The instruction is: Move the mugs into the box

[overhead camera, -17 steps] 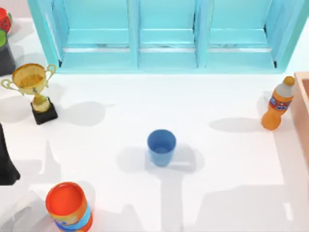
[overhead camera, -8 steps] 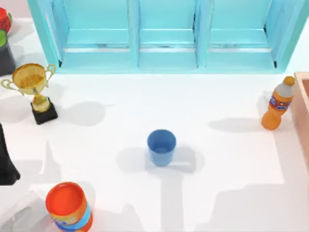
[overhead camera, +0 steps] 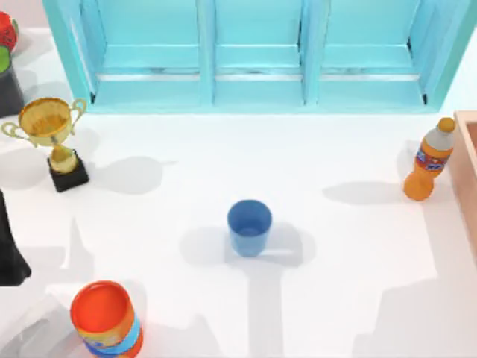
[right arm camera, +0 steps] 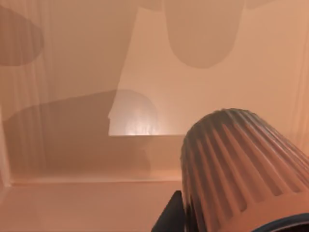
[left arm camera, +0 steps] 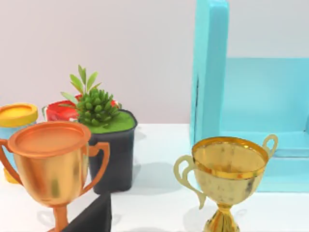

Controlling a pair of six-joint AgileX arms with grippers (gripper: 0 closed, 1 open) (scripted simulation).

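Observation:
The blue mug [overhead camera: 249, 227] stands upright in the middle of the white table, with no gripper near it. The box [overhead camera: 469, 179] shows as a tan wall at the table's right edge. In the right wrist view, my right gripper [right arm camera: 231, 217] is shut on the pinkish-brown ribbed mug [right arm camera: 241, 164]. It holds the mug over the box's tan floor [right arm camera: 77, 145], with a dark finger [right arm camera: 168, 218] beside the mug. My left arm [overhead camera: 9, 250] is parked at the table's left edge.
A turquoise cabinet [overhead camera: 253, 56] runs along the back. An orange bottle [overhead camera: 428, 160] stands beside the box. A gold trophy [overhead camera: 51, 138] and a potted plant [left arm camera: 104, 140] are at the back left. An orange-topped can [overhead camera: 106, 319] stands at the front left.
The arm's shadow at the table's lower right has slid further right, towards the box. The blue mug and the left arm have not moved.

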